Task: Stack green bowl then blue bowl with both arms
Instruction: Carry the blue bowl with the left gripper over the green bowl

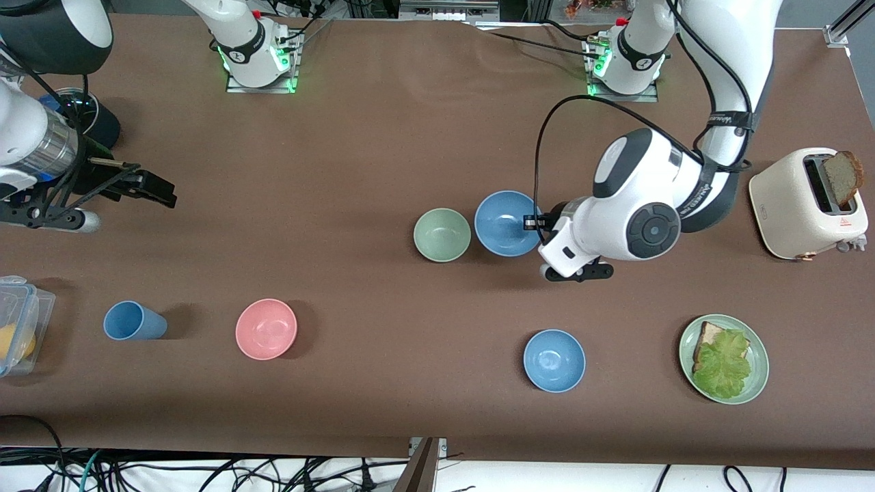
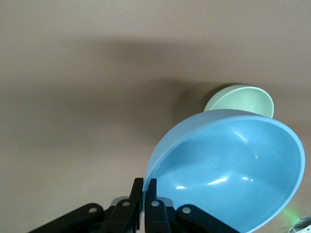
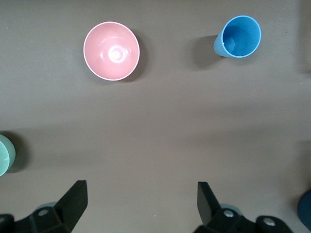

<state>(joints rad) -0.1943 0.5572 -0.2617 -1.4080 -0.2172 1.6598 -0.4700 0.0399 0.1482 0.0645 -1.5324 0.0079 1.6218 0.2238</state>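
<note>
**Left end effector pinches a blue bowl beside the green one**

Here the left end effector (image 2: 144,194) has its fingers closed narrowly on the rim of a blue bowl (image 1: 507,223), one finger inside and one outside the wall. In the left wrist view that bowl tilts. The green bowl (image 1: 442,234) sits on the counter (image 1: 342,171) just beside it, toward the right arm's end. The right end effector (image 3: 141,196) waits with fingers spread wide and nothing between them, above bare counter at the right arm's end. A second blue bowl (image 1: 554,360), a pink bowl (image 1: 266,329) and a blue cup (image 1: 133,321) lie nearer the front camera.
</note>
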